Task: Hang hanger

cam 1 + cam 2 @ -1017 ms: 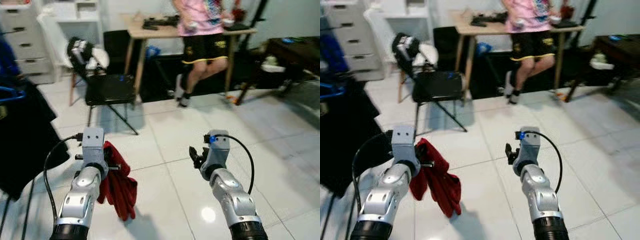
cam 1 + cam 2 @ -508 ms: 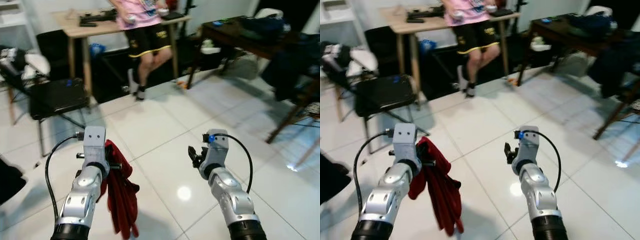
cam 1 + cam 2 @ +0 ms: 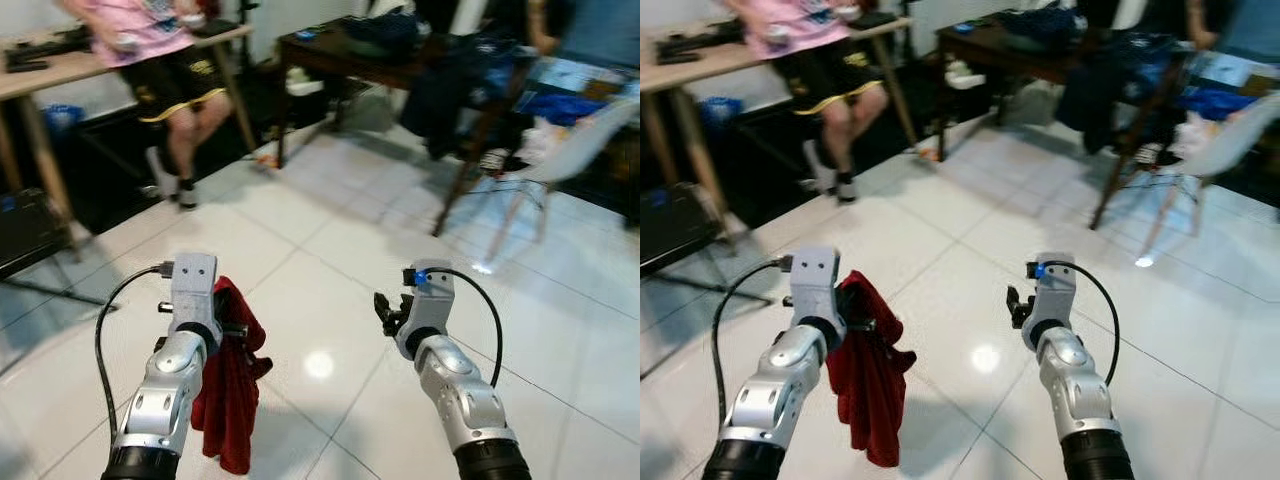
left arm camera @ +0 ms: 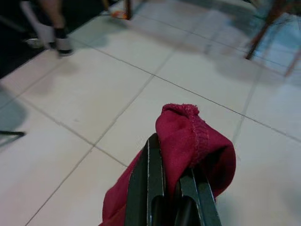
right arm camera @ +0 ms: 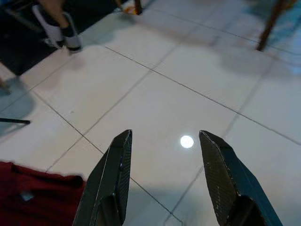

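Since a second ago the whole view has swung across the room: the white drawers that stood ahead are gone from sight, the black chair shows only in part at the left edge, and the seated person (image 3: 165,60) now sits far off at about 11 o'clock, with a dark wooden table (image 3: 360,62) at 12 o'clock and a white chair (image 3: 560,160) at 2 o'clock. Both arms have kept their pose in front of the body through this turn.

At 9 o'clock the left tool (image 4: 171,188) is clamped tight on a red garment (image 3: 232,375), its two black fingers (image 4: 153,179) pressed close together with a fold of the cloth bunched over their tips. The cloth hangs down from the grip beside the silver forearm, clear of the white tiled floor (image 3: 330,250). Whether a hanger is inside the cloth I cannot tell.

At 3 o'clock the right tool (image 5: 164,160) is held at the same height, its fingers (image 5: 115,174) spread wide apart with nothing between them, tile showing through the gap. From its wrist camera an edge of the red garment lies off beside one finger, not touching it.
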### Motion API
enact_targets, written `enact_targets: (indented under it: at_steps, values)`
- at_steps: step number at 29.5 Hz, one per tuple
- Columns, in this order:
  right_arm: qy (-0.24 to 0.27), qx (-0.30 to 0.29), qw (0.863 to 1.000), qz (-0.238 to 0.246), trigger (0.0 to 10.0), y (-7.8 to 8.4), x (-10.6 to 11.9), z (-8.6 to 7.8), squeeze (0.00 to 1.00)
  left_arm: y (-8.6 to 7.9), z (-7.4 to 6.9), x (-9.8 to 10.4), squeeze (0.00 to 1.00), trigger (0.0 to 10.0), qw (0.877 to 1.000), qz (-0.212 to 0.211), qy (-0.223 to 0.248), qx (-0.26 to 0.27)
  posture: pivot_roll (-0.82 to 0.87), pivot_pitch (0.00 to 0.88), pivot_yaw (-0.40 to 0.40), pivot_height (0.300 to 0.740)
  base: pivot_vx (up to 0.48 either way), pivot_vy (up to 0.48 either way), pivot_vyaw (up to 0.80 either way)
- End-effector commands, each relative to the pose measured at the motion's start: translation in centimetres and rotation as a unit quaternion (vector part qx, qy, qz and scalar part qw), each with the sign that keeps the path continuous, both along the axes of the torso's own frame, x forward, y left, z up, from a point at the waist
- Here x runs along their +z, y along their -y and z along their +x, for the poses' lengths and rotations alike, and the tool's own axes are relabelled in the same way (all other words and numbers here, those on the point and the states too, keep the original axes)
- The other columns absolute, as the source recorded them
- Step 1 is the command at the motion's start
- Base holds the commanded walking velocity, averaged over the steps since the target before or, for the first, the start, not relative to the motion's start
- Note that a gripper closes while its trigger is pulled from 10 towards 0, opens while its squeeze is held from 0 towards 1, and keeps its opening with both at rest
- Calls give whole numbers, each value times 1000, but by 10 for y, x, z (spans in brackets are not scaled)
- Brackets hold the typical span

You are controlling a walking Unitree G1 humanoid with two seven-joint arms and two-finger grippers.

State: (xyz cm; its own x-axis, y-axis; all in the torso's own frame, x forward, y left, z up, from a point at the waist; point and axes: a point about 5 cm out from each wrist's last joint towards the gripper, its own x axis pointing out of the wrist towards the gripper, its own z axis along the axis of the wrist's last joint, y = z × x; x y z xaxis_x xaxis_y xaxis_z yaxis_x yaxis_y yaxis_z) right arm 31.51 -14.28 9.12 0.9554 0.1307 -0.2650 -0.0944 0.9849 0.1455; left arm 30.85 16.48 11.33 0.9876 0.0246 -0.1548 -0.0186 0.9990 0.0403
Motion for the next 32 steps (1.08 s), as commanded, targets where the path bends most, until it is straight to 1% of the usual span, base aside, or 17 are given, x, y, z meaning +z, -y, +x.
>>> enact_targets:
  at_steps: [1,9,12,16,21,23,32]
  values:
    - [-6,-2,1000,-3,10000,2,-4,-1,0,0,0,0,0,10000,1000,4,5,-1,-8,103,-26,740,0,0,-800]
    - [-4,0,1000,-3,10000,1,-4,-1,0,-4,0,0,0,10000,1000,3,7,13,-7,102,-26,740,0,0,-800]
    - [-3,0,1000,-3,10000,1,-4,0,0,-4,0,1,0,10000,1000,5,12,12,-7,103,-28,740,0,0,-800]
    - [-1,2,1000,-5,10000,1,-4,0,0,-4,0,2,0,10000,1000,-2,18,18,-9,101,-30,740,0,0,-800]
    - [-1,4,1000,-6,10000,0,-4,0,0,-4,0,2,0,10000,1000,2,19,15,-9,103,-30,740,0,0,-800]
    - [-1,5,1000,-6,10000,0,-3,0,0,-3,0,2,0,10000,1000,4,20,13,-9,103,-31,740,0,0,-531]
    - [1,15,1000,-9,10000,-1,-4,0,0,-2,0,3,0,10000,1000,1,27,9,-11,99,-31,740,0,0,0]
